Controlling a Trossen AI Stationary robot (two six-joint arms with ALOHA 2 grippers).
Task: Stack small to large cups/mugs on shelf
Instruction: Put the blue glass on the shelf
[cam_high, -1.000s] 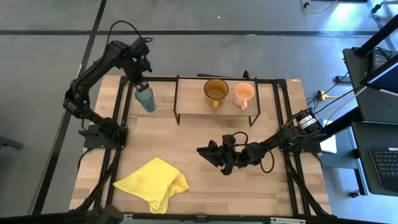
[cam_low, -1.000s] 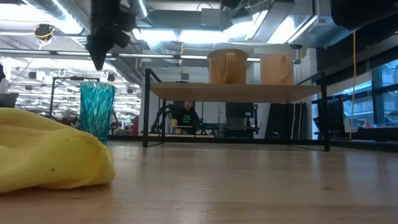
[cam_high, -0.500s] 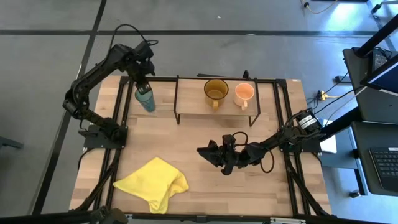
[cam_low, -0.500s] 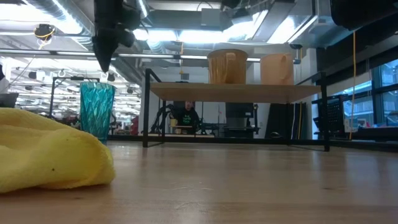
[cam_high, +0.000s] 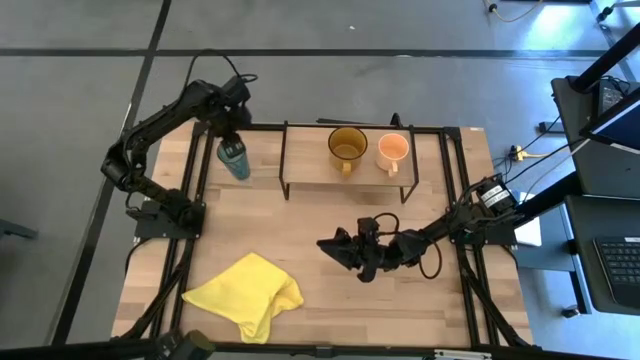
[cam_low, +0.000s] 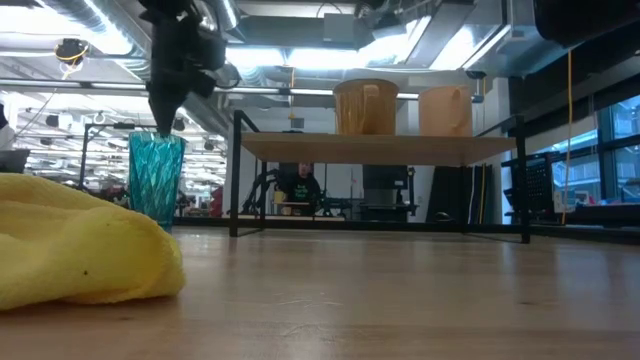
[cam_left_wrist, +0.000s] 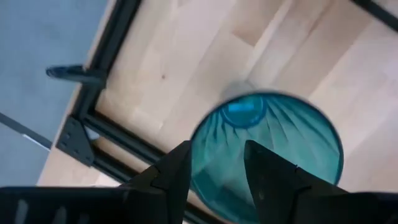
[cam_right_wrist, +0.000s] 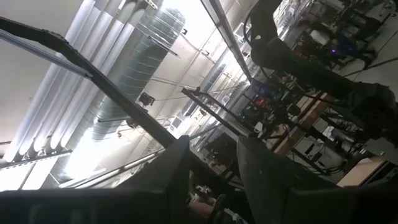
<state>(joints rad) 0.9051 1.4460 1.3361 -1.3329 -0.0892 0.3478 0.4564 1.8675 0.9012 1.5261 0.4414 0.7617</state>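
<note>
Left gripper (cam_left_wrist: 214, 165) right above teal cup (cam_high: 235, 160) on table beside shelf (cam_high: 310, 168), fingers apart. 2 mugs on shelf. Right gripper (cam_high: 330, 243) high over table, fingers slightly apart.

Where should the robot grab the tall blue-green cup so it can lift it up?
Probably by the rim, from straight above. The teal tumbler stands upright on the table with its mouth open, and it has no handle. The left gripper is right over it, fingers apart, one over the inside and one outside the wall, so pinching the wall there seems the easiest hold.
</note>
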